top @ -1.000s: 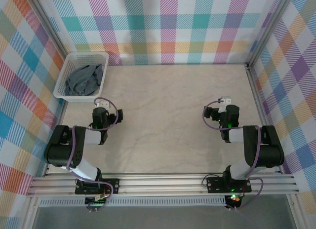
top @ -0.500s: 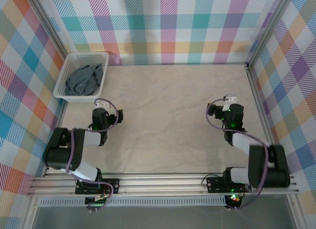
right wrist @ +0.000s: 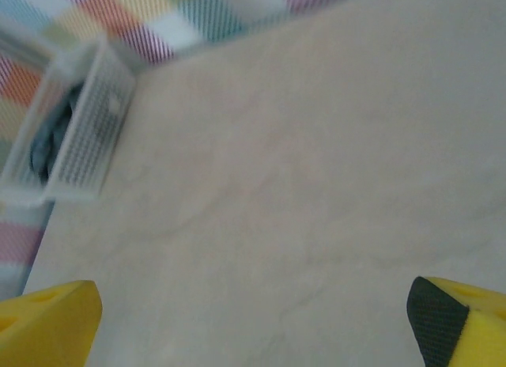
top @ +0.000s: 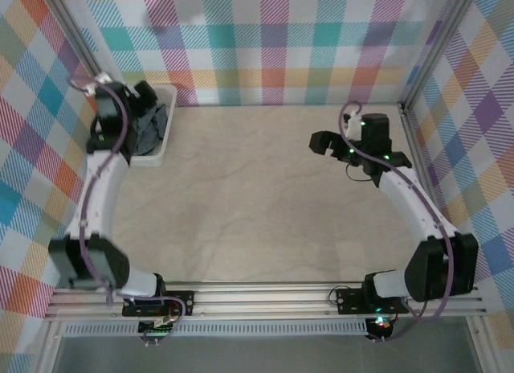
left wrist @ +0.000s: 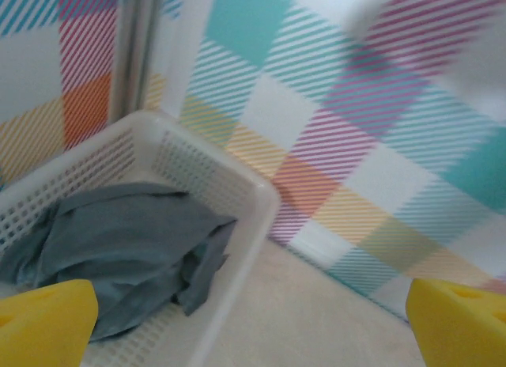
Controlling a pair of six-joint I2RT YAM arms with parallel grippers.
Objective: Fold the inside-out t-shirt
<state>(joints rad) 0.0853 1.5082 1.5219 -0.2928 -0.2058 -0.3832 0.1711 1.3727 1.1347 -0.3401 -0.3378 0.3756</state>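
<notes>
The inside-out t-shirt (left wrist: 118,244) lies crumpled, dark slate-grey, in a white slotted basket (left wrist: 257,194) in the table's far left corner. From above, part of the t-shirt (top: 155,125) shows beside my left arm. My left gripper (top: 147,100) hovers over the basket (top: 152,157), open, with its yellow fingertips (left wrist: 43,319) wide apart and nothing between them. My right gripper (top: 323,143) is open above the bare table at the far right, facing left. In the right wrist view the basket (right wrist: 87,138) and t-shirt (right wrist: 49,143) are far off.
Checked walls enclose the beige marbled tabletop (top: 257,204) on three sides. A metal post (left wrist: 130,51) stands in the corner behind the basket. An aluminium rail (top: 265,299) runs along the near edge by the arm bases.
Both arms have unfolded from near their bases. The left one swung far up to the basket; the right one reached toward the far right of the table. Both grippers stayed open.
</notes>
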